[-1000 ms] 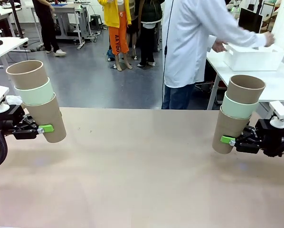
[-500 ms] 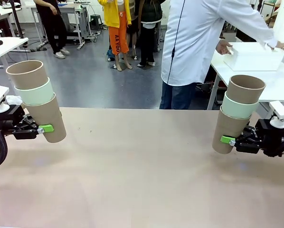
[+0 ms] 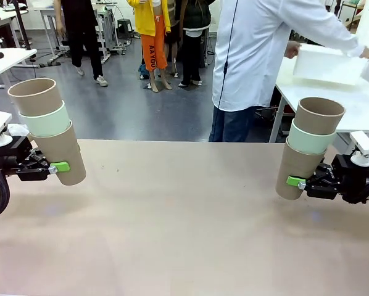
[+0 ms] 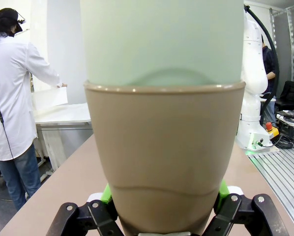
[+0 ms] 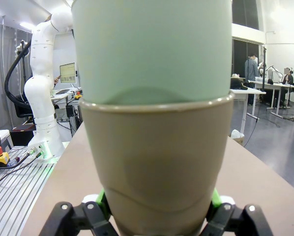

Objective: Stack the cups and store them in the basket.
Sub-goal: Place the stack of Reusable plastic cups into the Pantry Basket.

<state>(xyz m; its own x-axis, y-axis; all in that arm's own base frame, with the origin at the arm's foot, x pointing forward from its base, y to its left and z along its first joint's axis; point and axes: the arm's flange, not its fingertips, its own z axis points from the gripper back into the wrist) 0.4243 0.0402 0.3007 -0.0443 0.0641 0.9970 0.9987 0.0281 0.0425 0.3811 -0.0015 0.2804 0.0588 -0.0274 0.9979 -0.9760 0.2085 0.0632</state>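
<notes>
My left gripper (image 3: 60, 166) is shut on the bottom tan cup of a tilted stack of three cups (image 3: 49, 132), tan, mint, tan, held above the table's left edge. My right gripper (image 3: 295, 182) is shut on a like stack of cups (image 3: 311, 145) at the right edge. Each wrist view looks up its own stack: a tan cup (image 4: 164, 162) under a mint cup (image 4: 161, 39), and a tan cup (image 5: 157, 157) under a mint cup (image 5: 152, 44). A person in a white coat (image 3: 252, 55) holds the white basket (image 3: 326, 61) in the air beyond the table's far right corner.
The tan table (image 3: 184, 234) lies bare between the two stacks. A white side table (image 3: 357, 108) stands behind the right stack. Several people stand far back on the grey floor. The other arm's white base (image 5: 44, 98) rises at the table's far end.
The person has lifted the basket off the side table and holds it up. Both grippers and their stacks have stayed still.
</notes>
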